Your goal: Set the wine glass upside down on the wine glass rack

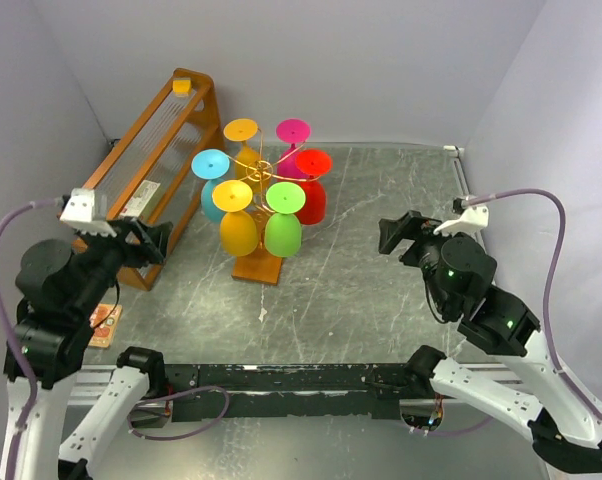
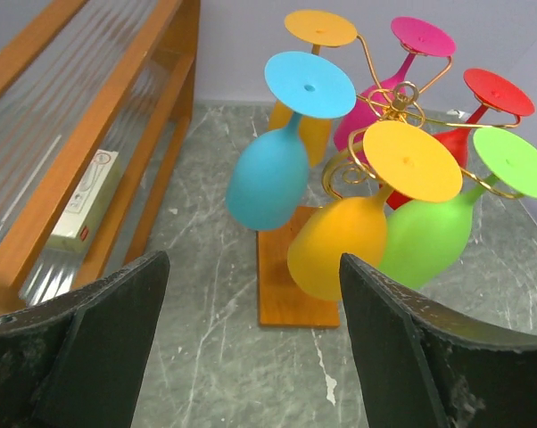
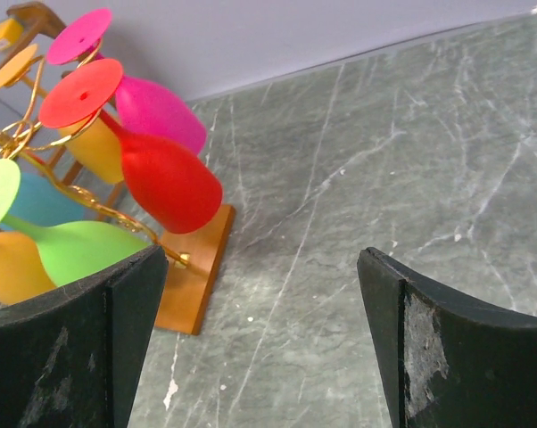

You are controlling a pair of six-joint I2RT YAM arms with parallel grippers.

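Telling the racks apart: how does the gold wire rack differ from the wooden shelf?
The wine glass rack is thin gold wire on a small wooden base; the wooden shelf is a larger slanted frame. The rack carries upside-down coloured glasses; the shelf holds a small box. Both show orange-brown wood.

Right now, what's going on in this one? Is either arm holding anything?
Neither arm is holding anything. The left gripper and right gripper are both open and empty, on either side of the wine glass rack and clear of it. Six coloured wine glasses hang upside down from the rack's gold wire arms. No loose glass shows on the table, so the placing looks done.
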